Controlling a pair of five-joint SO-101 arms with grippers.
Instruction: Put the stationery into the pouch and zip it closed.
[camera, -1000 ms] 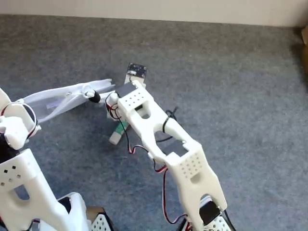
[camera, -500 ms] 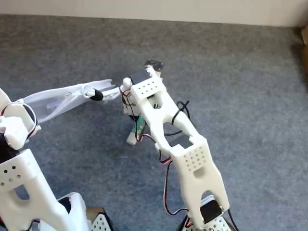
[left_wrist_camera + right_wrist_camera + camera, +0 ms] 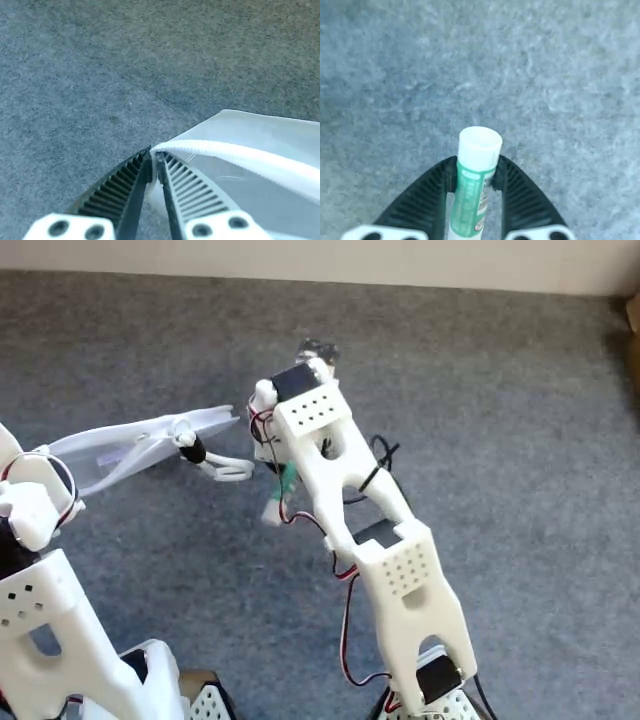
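A translucent white pouch (image 3: pixel 140 445) lies stretched out on the grey carpet at the left. Its zip pull (image 3: pixel 192 451) is dark, with a white loop (image 3: pixel 232 472) trailing toward the middle. My left gripper (image 3: pixel 153 167) is shut on the pouch's ribbed zip edge (image 3: pixel 225 152). My right gripper (image 3: pixel 276 478) hovers just right of the pouch's open end, shut on a green-and-white glue stick (image 3: pixel 278 496). In the right wrist view the glue stick (image 3: pixel 474 195) stands between the fingers (image 3: pixel 520 192), white cap outward, above bare carpet.
Grey carpet (image 3: pixel 500 420) covers the whole surface, with a pale wall strip (image 3: pixel 400 260) along the far edge. A brown object (image 3: pixel 634 340) pokes in at the right edge. Red and black cables (image 3: pixel 345 595) hang off the right arm.
The right arm has swung right and slightly farther back with the glue stick, away from the pouch's mouth. The white pull loop has dropped toward the near side. The left arm keeps still.
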